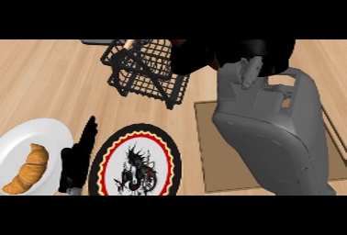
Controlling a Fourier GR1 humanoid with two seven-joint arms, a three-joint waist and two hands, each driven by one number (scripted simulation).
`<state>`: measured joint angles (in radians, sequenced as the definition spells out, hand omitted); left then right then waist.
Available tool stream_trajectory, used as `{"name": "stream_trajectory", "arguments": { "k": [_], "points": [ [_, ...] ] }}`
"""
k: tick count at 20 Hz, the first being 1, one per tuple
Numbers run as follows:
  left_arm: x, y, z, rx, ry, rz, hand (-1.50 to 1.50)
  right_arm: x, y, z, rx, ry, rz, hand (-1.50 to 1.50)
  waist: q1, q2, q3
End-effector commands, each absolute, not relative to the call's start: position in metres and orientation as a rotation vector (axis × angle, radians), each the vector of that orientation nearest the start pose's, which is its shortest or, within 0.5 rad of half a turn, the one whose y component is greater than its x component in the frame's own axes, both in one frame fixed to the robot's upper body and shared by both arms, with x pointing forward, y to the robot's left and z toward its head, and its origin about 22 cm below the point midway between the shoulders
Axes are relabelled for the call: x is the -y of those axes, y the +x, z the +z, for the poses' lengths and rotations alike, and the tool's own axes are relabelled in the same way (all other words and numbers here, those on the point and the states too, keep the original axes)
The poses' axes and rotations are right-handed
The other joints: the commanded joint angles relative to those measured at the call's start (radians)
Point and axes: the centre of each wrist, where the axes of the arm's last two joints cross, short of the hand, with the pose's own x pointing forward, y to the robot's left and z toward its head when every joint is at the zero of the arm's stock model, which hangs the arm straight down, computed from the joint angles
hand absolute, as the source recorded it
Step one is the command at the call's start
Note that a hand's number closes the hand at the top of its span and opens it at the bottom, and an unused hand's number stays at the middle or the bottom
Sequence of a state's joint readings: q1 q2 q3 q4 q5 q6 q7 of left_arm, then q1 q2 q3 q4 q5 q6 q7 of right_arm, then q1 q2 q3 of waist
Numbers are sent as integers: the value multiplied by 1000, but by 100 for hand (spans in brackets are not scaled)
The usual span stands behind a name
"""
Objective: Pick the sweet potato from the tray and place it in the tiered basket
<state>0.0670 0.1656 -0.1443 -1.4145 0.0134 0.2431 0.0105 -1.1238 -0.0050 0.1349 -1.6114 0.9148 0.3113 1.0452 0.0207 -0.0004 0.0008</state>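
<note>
Right hand (224, 55): over tiered basket (146, 69), fingers hidden, grip cannot be told; sweet potato unseen.
Left hand (76, 158): resting open.
Advice: release low inside the basket.

Pale wooden counter (41, 78), bearing black wire tiered basket (146, 75), flat brown tray (207, 151), white plate (34, 142) and black-rimmed patterned plate (136, 167).
</note>
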Motion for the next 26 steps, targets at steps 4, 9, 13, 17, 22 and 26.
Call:
{"name": "stream_trajectory", "arguments": {
  "k": [4, 9, 13, 17, 22, 26],
  "points": [
    [-240, 213, -49, 1319, 246, -32, 0, 37, 356, 316, 1504, -940, 609, 150, 2, 4, -2],
    [-263, 212, -46, 1312, 232, -52, 0, 16, 371, 278, 1481, -951, 673, 150, 6, 4, -2],
    [-249, 209, -54, 1312, 228, -50, 0, 13, 395, 257, 1455, -942, 679, 150, 9, 6, -2],
    [-232, 216, -69, 1309, 237, -52, 0, 11, 406, 231, 1420, -983, 665, 150, 5, 8, -2],
    [-247, 217, -46, 1312, 235, -50, 0, 8, 420, 228, 1416, -908, 602, 150, 23, 8, -1],
    [-237, 222, -58, 1321, 222, -76, 0, 25, 425, 207, 1402, -699, 406, -150, 39, 15, -1]
  ]
}}
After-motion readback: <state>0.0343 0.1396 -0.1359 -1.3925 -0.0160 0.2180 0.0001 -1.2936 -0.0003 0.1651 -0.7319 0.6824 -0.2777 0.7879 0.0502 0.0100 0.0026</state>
